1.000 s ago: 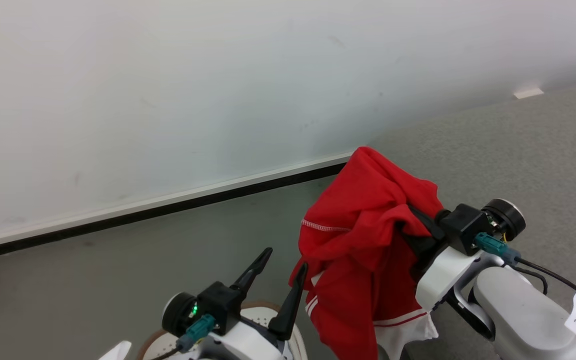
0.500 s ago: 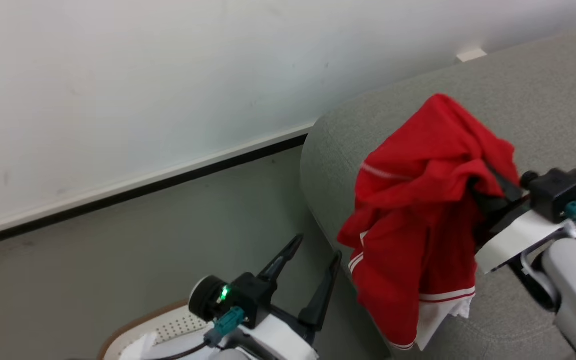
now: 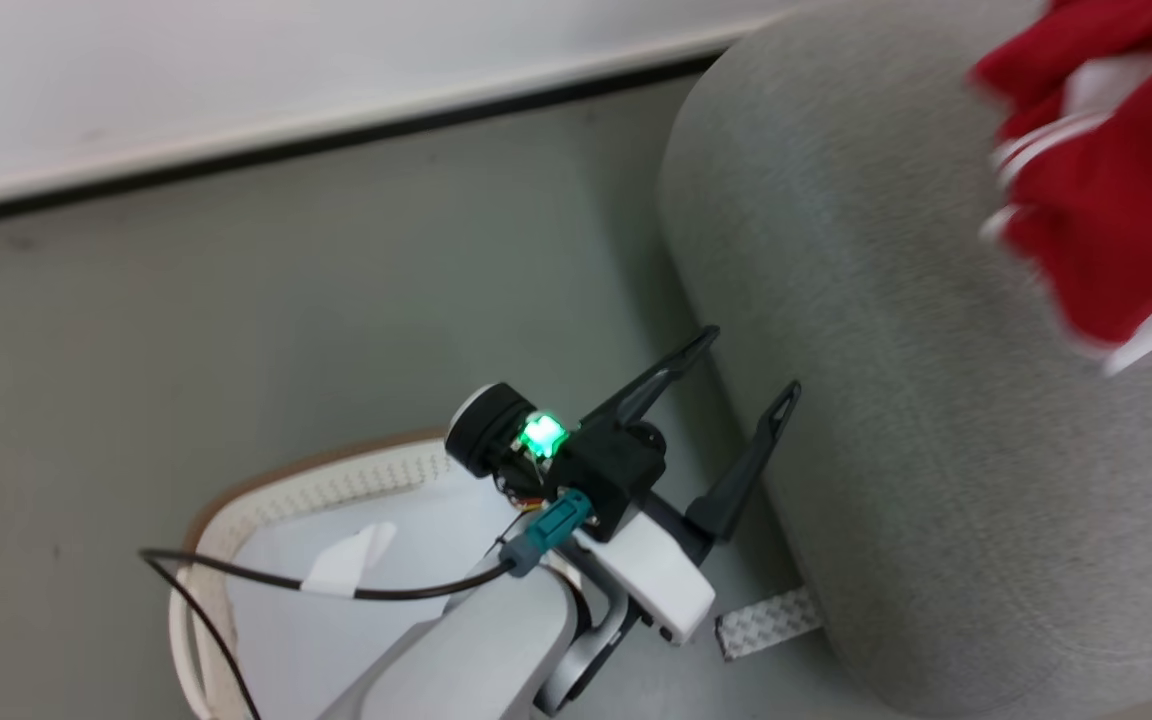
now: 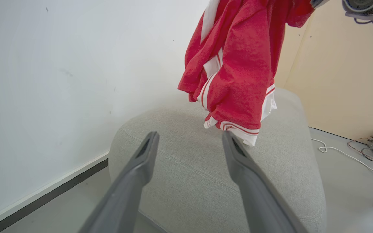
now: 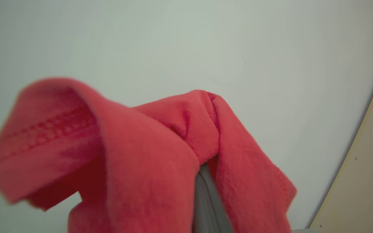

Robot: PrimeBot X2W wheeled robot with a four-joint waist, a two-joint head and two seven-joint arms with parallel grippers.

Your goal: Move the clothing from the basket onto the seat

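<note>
The red clothing (image 4: 235,64) is hanging in the air at the top centre of the left wrist view. Its white striped hem is dangling just over the light-grey seat (image 4: 189,181), though I cannot tell if it is touching. The right gripper (image 5: 204,181) is pinching it: at the bottom centre of the right wrist view the grey fingers are lying together, with red folds bunching over them. The left gripper (image 3: 751,362) is sitting mid-frame in the head view, its two dark fingers spread wide and holding nothing, tips pointing at the seat's rounded side. At the lower left the white basket (image 3: 236,505) is standing on the floor near the seat, nothing lying inside.
</note>
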